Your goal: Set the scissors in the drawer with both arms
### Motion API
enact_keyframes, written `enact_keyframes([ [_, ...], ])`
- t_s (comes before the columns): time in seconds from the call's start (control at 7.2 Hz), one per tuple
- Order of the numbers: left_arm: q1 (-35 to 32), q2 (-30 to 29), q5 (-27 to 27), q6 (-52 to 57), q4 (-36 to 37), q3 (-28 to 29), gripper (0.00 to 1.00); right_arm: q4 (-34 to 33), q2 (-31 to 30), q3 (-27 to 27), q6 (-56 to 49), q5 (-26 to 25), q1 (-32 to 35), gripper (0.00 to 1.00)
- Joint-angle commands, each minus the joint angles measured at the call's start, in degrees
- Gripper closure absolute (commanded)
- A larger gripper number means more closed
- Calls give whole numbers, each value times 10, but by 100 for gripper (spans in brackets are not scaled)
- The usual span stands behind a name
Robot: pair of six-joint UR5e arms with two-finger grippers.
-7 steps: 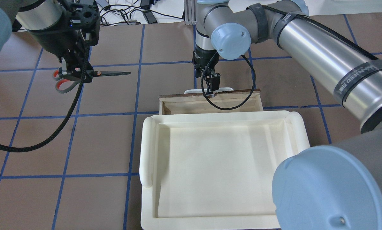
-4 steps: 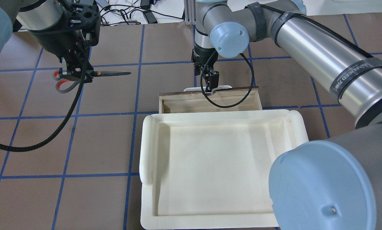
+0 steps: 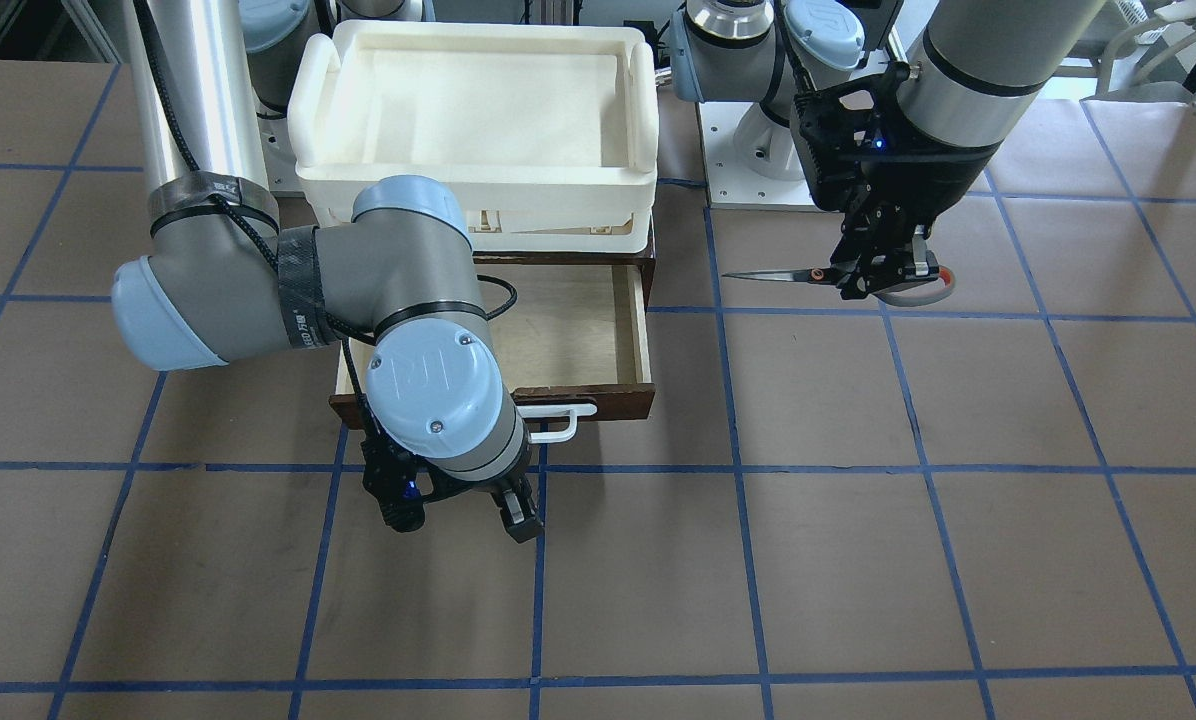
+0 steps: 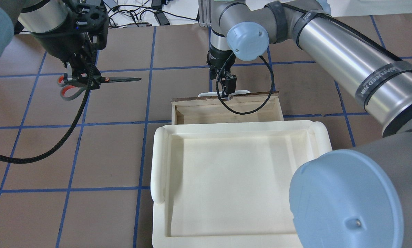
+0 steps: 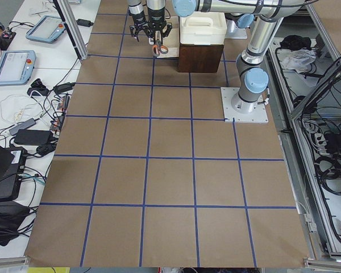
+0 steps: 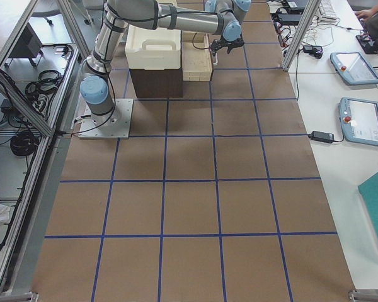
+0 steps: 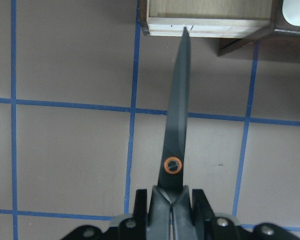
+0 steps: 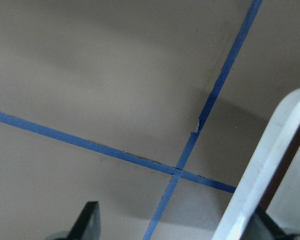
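Nearest the robot, a white foam tray (image 4: pixel 156 165) with rolled side rims sits on top of a dark cabinet and overhangs the back of the dark brown wooden drawer (image 3: pixel 578 330) below it. The drawer stands pulled out toward the far side. Its pale plywood interior is bare and open from above, which gives the only way in past the tray.

Just beyond the drawer front, the black two-finger right hand (image 3: pixel 458 515) hangs at the white bar handle (image 3: pixel 561 425). It is spread wide and grips nothing. In the right wrist view the bar runs close by one finger, while the other finger (image 8: pixel 88 222) stands well clear. I cannot tell just where the hand touches the bar. I judge that this hand is pulling the drawer further open while the other arm holds still.

At about the same depth, well off to the robot's left, the left hand (image 4: pixel 78 81) is clamped on the small scissors (image 4: pixel 116 79), which have slim silver blades and grey handles lined in orange-red. It holds them level above the brown counter (image 4: pixel 116 155) with its blue tape grid. The blades are closed and the tip points toward the drawer's side wall. The grip sits just behind the orange-ringed pivot, with the loops trailing behind it, so the blades can lead in first. The scissors are well apart from the drawer and not yet inside. The next move calls for pulling the drawer further open before carrying them across and lowering them in, clear of the tray's edge.
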Motion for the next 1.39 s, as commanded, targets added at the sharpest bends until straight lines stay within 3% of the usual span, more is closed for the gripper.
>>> enact_keyframes([
  [0.0,0,0,-1,0,0,0,96,0,2,-2,-7,0,-6,0],
  [1.25,0,1,1,1,0,0,96,-1,7,-10,-41,-5,-19,0],
])
